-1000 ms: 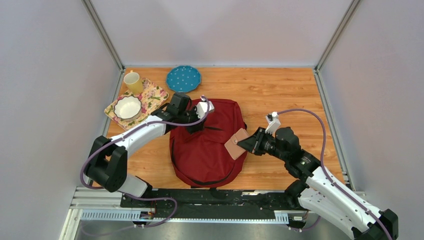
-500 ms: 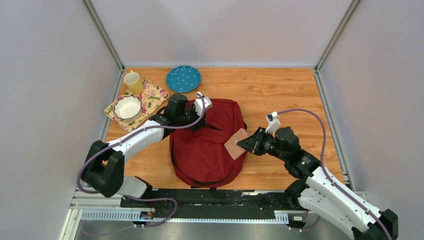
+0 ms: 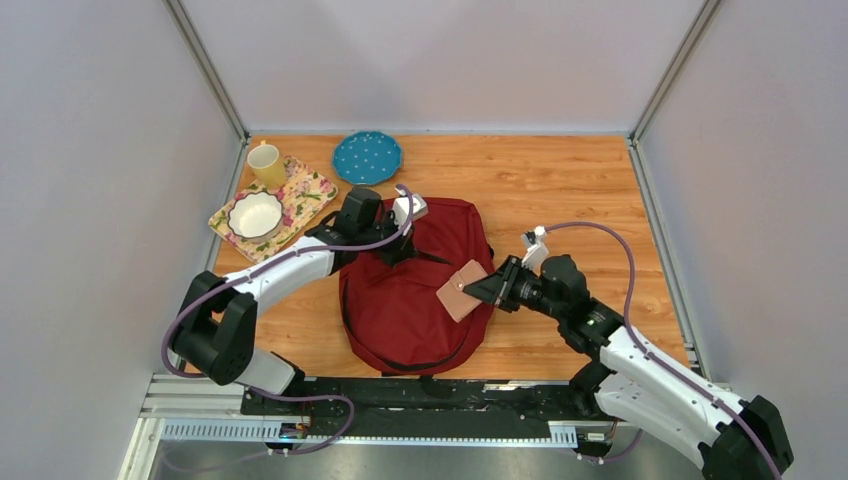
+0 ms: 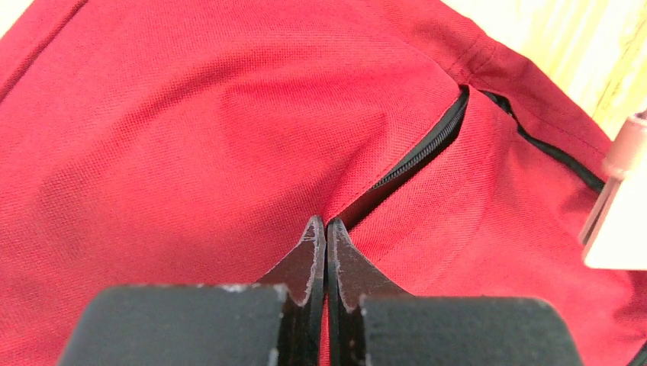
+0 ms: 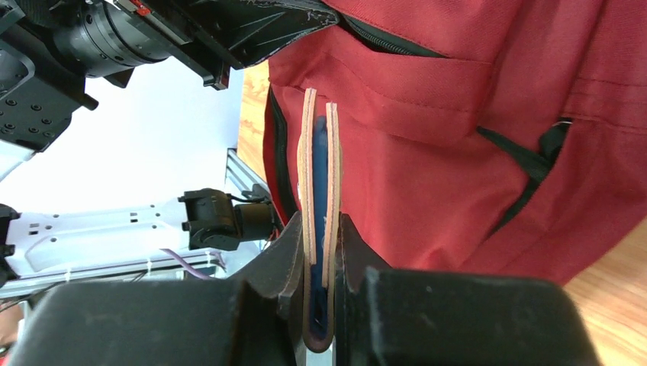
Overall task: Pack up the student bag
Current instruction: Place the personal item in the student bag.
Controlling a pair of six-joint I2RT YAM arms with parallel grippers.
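Observation:
The student bag (image 3: 410, 300), dark red, lies flat in the middle of the table. My left gripper (image 3: 397, 250) sits on its upper part, shut, pinching a fold of red fabric (image 4: 191, 130) just beside the open black zipper (image 4: 427, 149) of the front pocket. My right gripper (image 3: 487, 289) is shut on a flat tan wallet (image 3: 460, 290) with a blue inside (image 5: 319, 152), held edge-on over the bag's right side (image 5: 458, 152). The wallet also shows as a pale blur (image 4: 622, 229) at the right of the left wrist view.
At the back left stand a yellow mug (image 3: 266, 164) and a white bowl (image 3: 255, 214) on a floral mat (image 3: 308, 192). A blue dotted plate (image 3: 367, 157) lies behind the bag. Grey walls close in the table on three sides.
My left gripper has closed onto the bag's fabric by the zipper. My right arm has carried the wallet leftward, further over the bag.

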